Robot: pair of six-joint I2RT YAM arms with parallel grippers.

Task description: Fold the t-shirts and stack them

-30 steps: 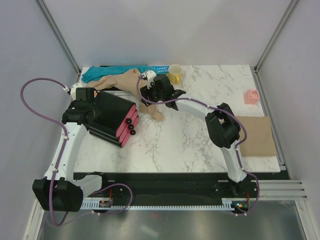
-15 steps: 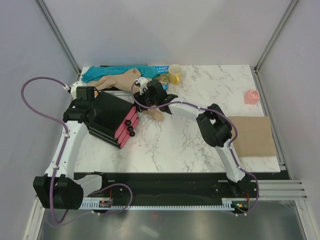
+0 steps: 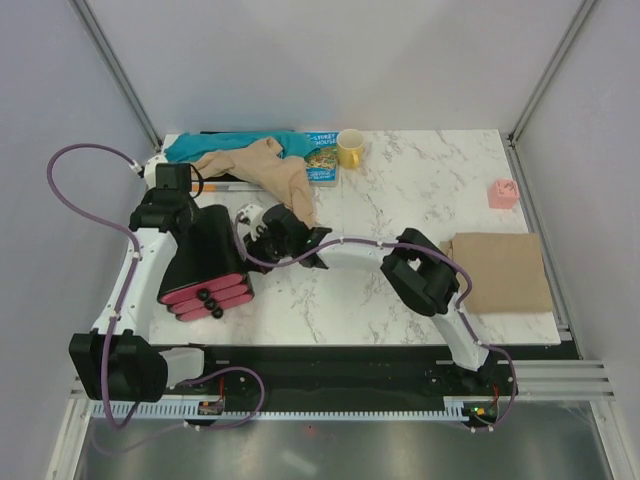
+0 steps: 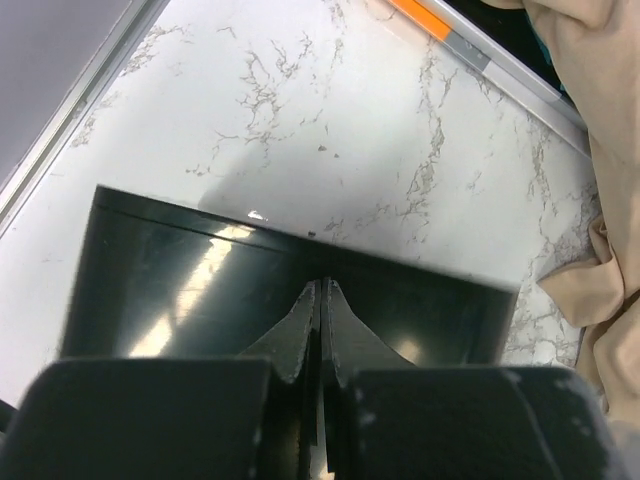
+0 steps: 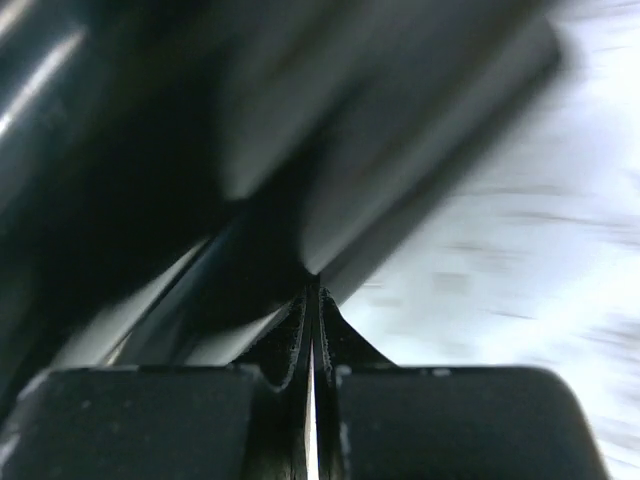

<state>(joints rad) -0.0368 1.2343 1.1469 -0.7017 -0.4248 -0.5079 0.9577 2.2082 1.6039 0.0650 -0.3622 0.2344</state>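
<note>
A crumpled tan t-shirt (image 3: 268, 170) lies at the back left, its tail reaching toward the table's middle; its edge also shows in the left wrist view (image 4: 600, 180). A teal garment (image 3: 225, 146) lies behind it. Another tan t-shirt (image 3: 500, 272) lies folded flat at the right edge. My left gripper (image 4: 322, 285) is shut, fingertips together over a glossy black chest (image 4: 200, 270); nothing shows between them. My right gripper (image 3: 262, 225) is shut and empty beside the chest's right side; its own view is blurred (image 5: 312, 285).
A yellow mug (image 3: 350, 148) and a picture book (image 3: 322, 160) stand at the back middle. A small pink object (image 3: 503, 194) sits at the right. The black chest with pink drawers (image 3: 205, 262) fills the left front. A grey rail with an orange mark (image 4: 480, 50) runs behind it.
Both grippers have closed. My right arm swept from beside the mug toward the front left. The black chest swung toward the near edge.
</note>
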